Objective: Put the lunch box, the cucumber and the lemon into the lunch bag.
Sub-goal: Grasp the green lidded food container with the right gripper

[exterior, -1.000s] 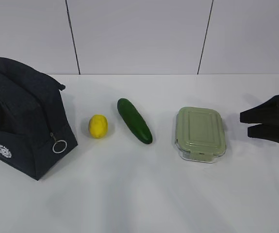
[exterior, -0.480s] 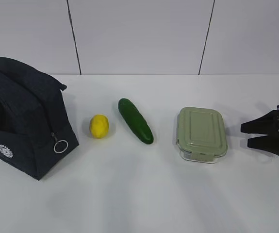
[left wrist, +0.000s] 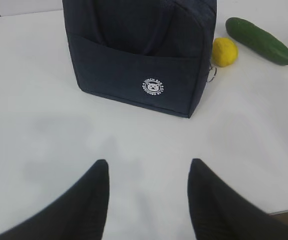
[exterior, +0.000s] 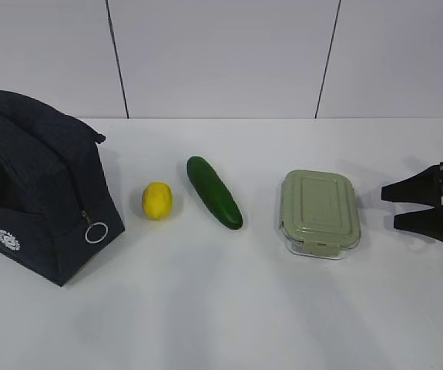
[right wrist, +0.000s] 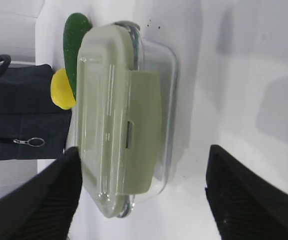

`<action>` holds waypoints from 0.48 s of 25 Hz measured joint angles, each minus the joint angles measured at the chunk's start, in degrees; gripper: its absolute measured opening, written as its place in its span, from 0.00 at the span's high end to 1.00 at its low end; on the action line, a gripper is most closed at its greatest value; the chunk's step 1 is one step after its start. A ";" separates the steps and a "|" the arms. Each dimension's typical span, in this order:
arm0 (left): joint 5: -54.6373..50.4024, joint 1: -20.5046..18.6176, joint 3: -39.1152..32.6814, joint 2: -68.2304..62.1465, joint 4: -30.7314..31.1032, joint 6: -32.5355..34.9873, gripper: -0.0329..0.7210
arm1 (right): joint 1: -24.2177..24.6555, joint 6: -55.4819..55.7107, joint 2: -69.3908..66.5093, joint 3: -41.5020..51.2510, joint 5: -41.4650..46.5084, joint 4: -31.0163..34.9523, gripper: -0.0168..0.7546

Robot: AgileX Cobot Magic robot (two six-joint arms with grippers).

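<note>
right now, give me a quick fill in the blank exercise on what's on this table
1. The small fruit lying between the lunch bag and the cucumber is the ____.
2. The lunch box has a lid coloured pale ____.
3. The jaws of the right gripper stand ____, with nothing between them.
4. The ring pull hangs from the bag's ____.

Missing words: lemon; green; open; zipper

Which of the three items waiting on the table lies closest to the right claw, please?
The lunch box, with its sage-green lid. It sits just left of the open right claw, while the cucumber and the lemon lie farther away, toward the lunch bag.
</note>
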State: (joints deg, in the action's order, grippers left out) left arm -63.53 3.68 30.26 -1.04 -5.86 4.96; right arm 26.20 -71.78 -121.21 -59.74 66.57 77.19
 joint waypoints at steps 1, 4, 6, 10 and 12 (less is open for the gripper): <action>0.00 0.00 0.00 0.00 0.00 0.00 0.47 | 0.00 0.57 0.00 0.06 0.00 0.61 0.22; 0.00 0.00 0.00 0.00 0.00 0.00 0.47 | 0.00 2.93 0.00 0.06 0.00 2.58 0.21; 0.00 0.00 0.00 0.00 0.00 0.00 0.47 | -0.21 3.45 0.00 0.06 0.00 2.85 0.21; 0.00 0.00 0.00 0.00 0.00 0.00 0.47 | -2.02 3.85 0.00 0.06 -0.10 3.08 0.22; 0.00 0.00 0.00 0.00 0.00 0.00 0.47 | -2.84 3.85 -0.14 -0.03 -0.10 3.08 0.22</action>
State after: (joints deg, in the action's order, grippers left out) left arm -63.53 3.68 30.26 -1.04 -5.86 4.96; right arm 23.36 -67.93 -121.35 -59.76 66.47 80.26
